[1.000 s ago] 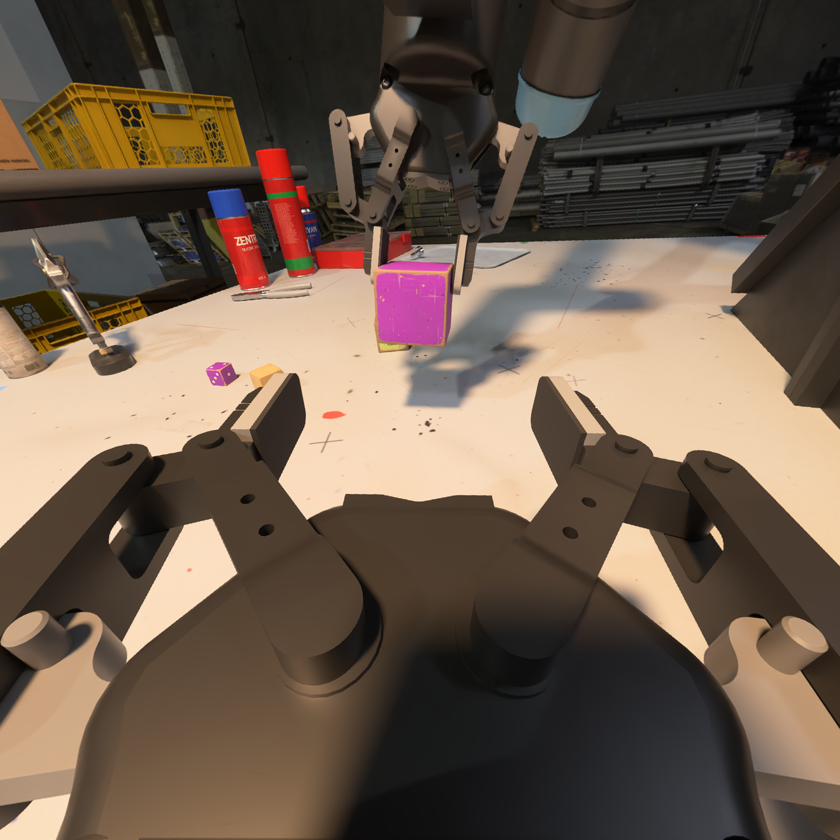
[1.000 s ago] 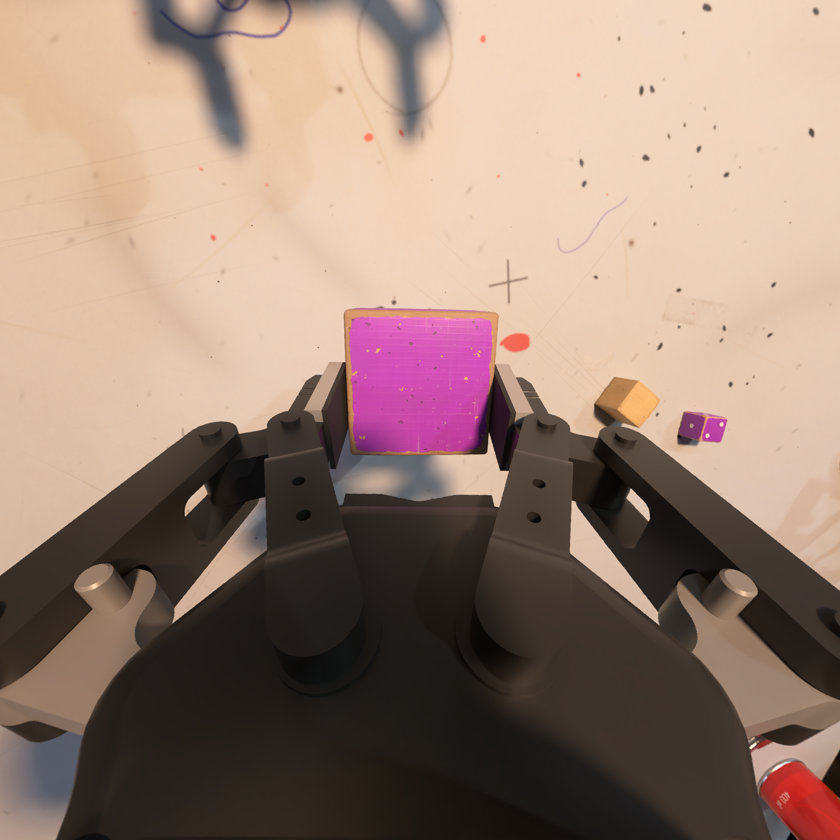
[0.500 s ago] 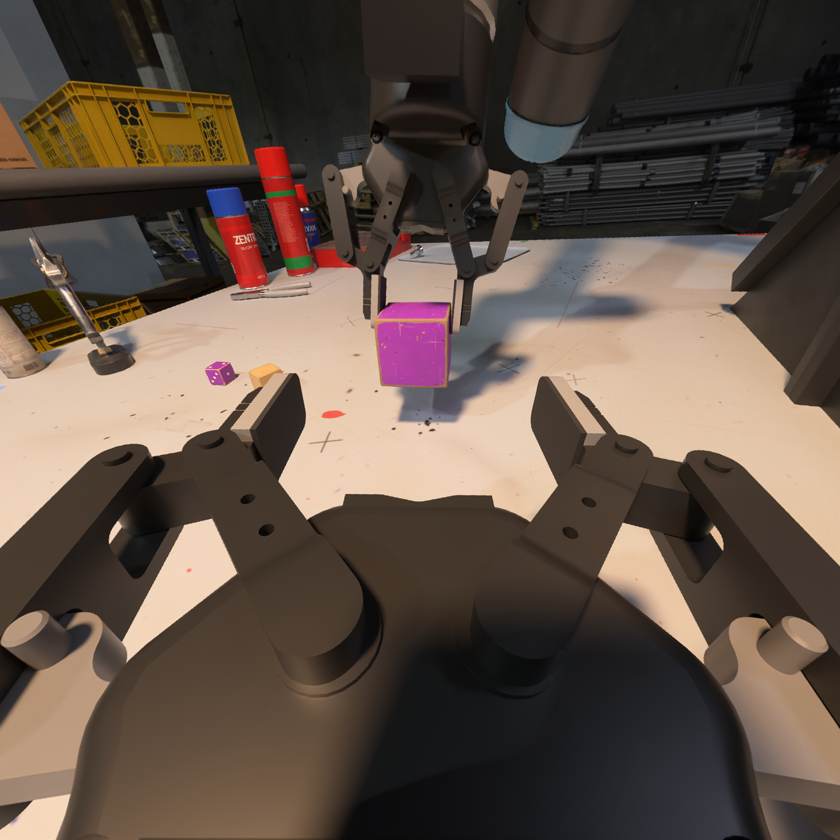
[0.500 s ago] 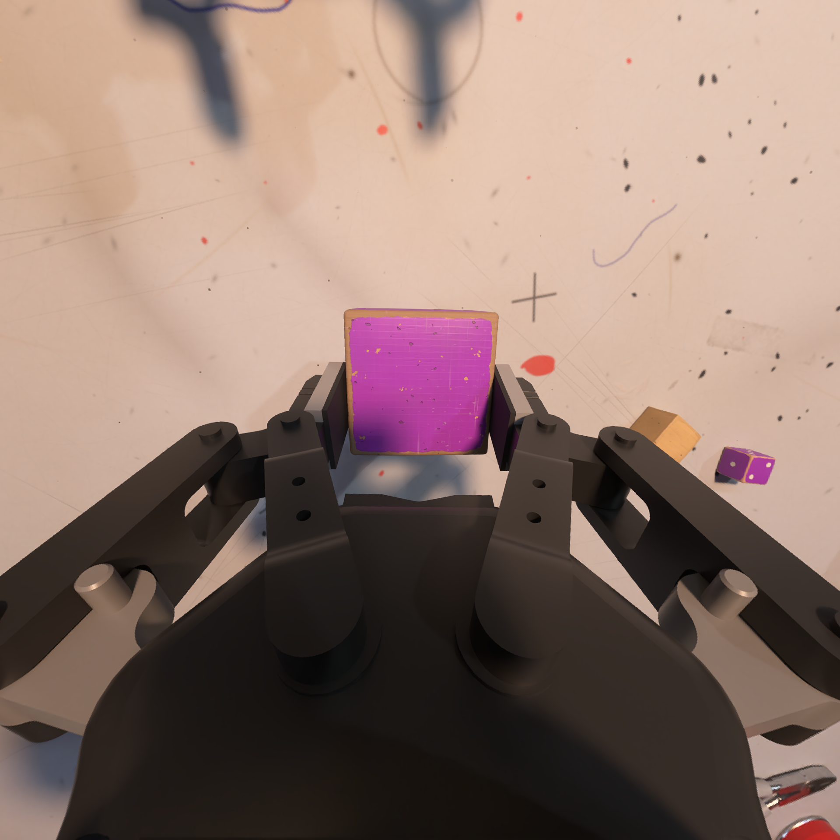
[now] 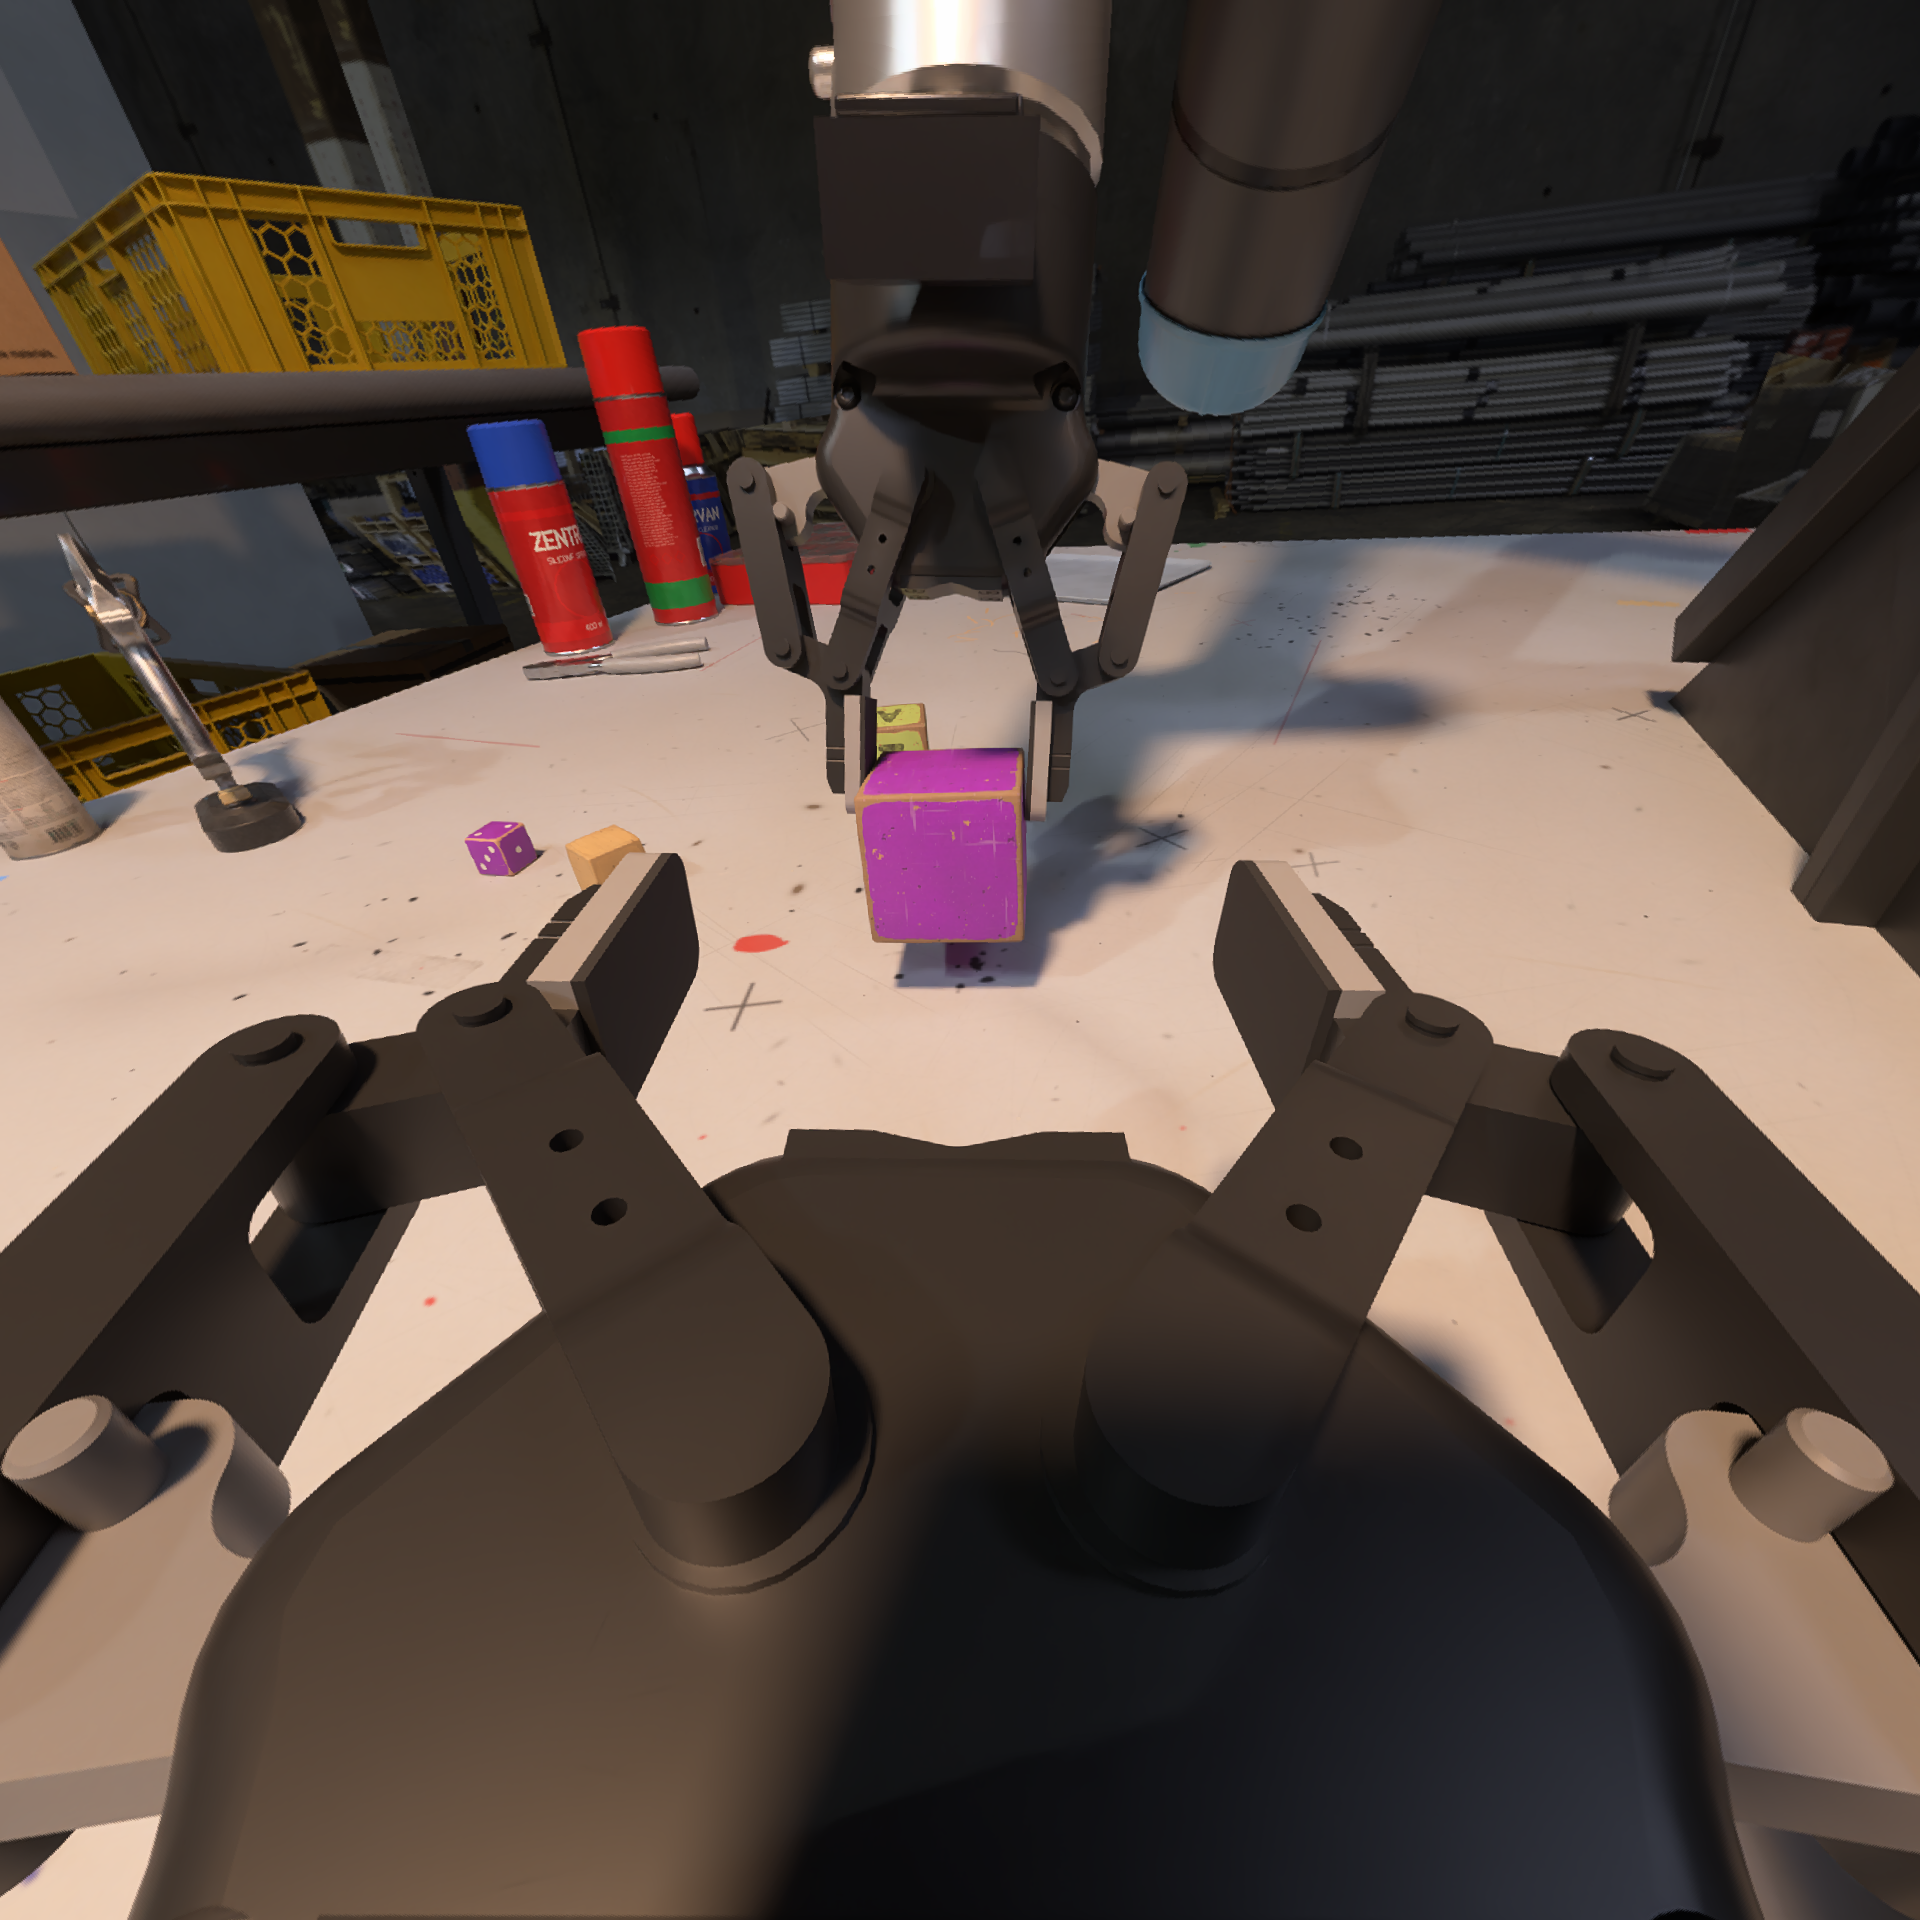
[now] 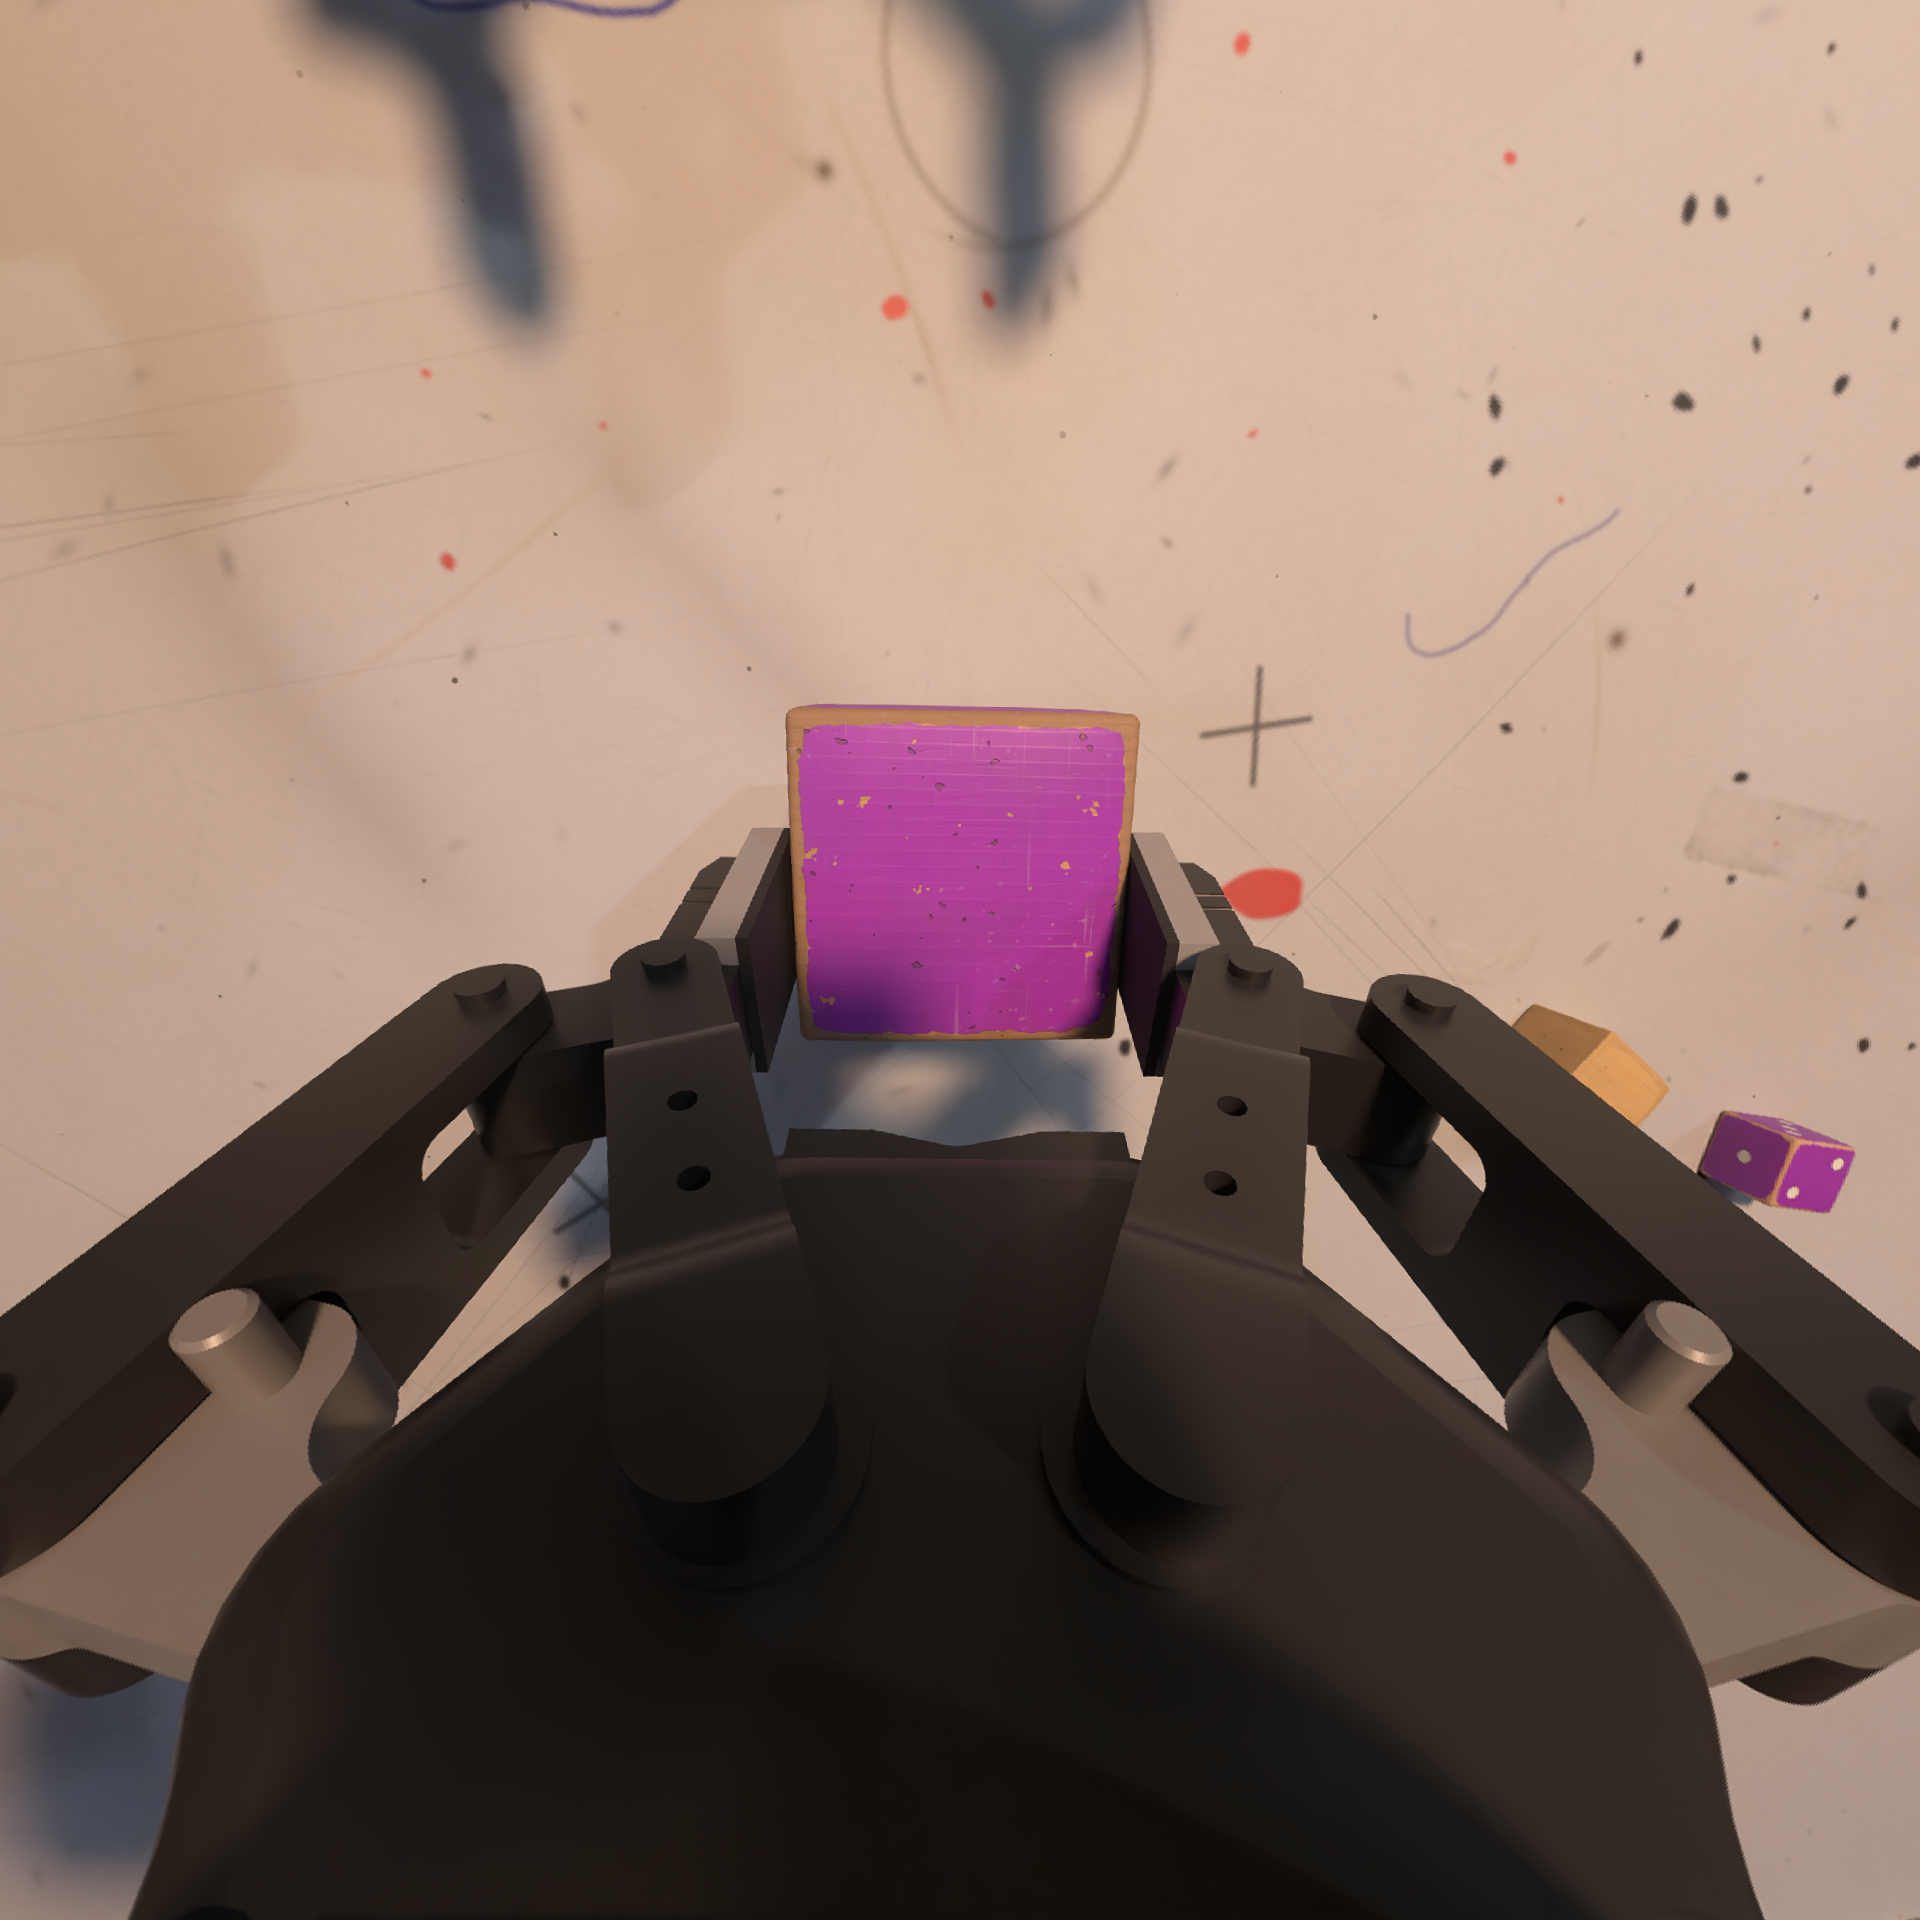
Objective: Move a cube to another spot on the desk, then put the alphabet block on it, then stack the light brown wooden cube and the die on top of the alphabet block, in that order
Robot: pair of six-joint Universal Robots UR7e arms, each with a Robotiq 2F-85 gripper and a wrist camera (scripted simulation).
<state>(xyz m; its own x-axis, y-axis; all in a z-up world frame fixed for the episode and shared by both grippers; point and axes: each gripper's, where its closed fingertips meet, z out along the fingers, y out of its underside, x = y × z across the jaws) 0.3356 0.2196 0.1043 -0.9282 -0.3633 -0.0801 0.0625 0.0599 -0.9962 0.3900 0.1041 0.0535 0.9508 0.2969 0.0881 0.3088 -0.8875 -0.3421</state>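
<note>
So the right gripper (image 5: 945, 774) has carried the cube (image 5: 943, 847) over and down, still clamped on it, now hanging just above the desk (image 5: 1455, 935). Setting it down looks next. Left gripper (image 5: 961, 935) sits apart, empty. Alphabet block (image 5: 902, 727) waits just behind.
</note>
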